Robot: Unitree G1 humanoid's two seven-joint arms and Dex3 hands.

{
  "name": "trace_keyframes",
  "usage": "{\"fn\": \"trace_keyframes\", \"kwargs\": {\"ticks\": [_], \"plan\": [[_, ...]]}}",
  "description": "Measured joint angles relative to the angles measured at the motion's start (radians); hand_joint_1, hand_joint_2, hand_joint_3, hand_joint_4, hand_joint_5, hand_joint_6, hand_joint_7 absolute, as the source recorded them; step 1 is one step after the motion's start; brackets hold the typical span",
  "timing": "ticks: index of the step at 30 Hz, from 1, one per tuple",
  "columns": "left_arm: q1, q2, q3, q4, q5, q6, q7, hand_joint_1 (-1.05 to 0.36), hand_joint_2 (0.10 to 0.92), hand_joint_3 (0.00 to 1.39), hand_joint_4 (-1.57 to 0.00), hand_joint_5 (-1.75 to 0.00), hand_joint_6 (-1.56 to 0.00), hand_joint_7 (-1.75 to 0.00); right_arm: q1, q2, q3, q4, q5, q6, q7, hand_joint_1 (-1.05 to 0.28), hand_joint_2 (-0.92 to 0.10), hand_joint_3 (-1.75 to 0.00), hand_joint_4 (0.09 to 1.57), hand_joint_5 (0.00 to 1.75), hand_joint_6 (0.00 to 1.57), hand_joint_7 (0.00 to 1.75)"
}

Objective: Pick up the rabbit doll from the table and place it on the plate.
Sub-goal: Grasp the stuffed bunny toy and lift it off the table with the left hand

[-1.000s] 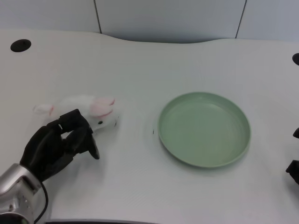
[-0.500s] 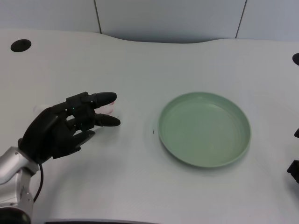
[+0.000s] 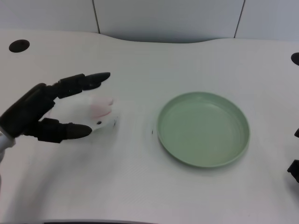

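Now my left hand (image 3: 42, 109) is spread, grasping nothing, straddling the rabbit (image 3: 100, 112) on the worktop (image 3: 140, 186). I should close around its body before lifting toward the plate (image 3: 203, 129).

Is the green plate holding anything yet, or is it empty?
Empty. The green plate shows only its bare inside, and the rabbit doll lies on the table to its left, beside the left hand.

White rabbit doll (image 3: 99, 111) with pink ears, laid on its side on the table, well left of the shallow pale-green plate (image 3: 203, 129), upright
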Motion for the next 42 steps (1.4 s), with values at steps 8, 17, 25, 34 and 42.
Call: {"fn": "trace_keyframes", "kwargs": {"ticks": [8,17,25,34,42], "plan": [[-0.075,0.108,-0.125,0.01,0.374,-0.022,0.451,-0.84,0.921,0.23,-0.12,-0.13,-0.21,0.0,0.0,0.0,0.0,-0.001,0.0,0.007,-0.002,-0.45,-0.92,-0.24,1.26,1.75,0.89,1.75],[-0.138,0.131,-0.291,0.065,0.532,0.08,0.686,-0.89,0.921,0.21,-0.13,-0.06,-0.17,0.0,0.0,0.0,-0.001,0.0,0.003,0.013,0.002,-0.43,-0.92,-0.24,1.23,1.75,0.86,1.75],[-0.213,0.113,-0.427,0.153,0.604,0.205,0.808,-0.95,0.921,0.23,-0.14,-0.05,-0.15,0.0,-0.001,-0.001,-0.001,0.004,0.006,0.013,0.007,-0.46,-0.92,-0.25,1.25,1.75,0.9,1.75],[-0.303,-0.009,-0.545,0.324,0.639,0.474,0.829,-0.98,0.921,0.23,-0.15,-0.03,-0.16,0.0,0.0,0.0,0.0,0.0,0.01,0.011,0.004,-0.45,-0.92,-0.23,1.23,1.75,0.85,1.75],[-0.319,-0.06,-0.575,0.366,0.639,0.61,0.808,-1.01,0.921,0.25,-0.16,-0.03,-0.15,0.0,0.0,0.0,0.001,-0.001,0.01,0.016,0.003,-0.43,-0.92,-0.26,1.26,1.75,0.91,1.75]]}}
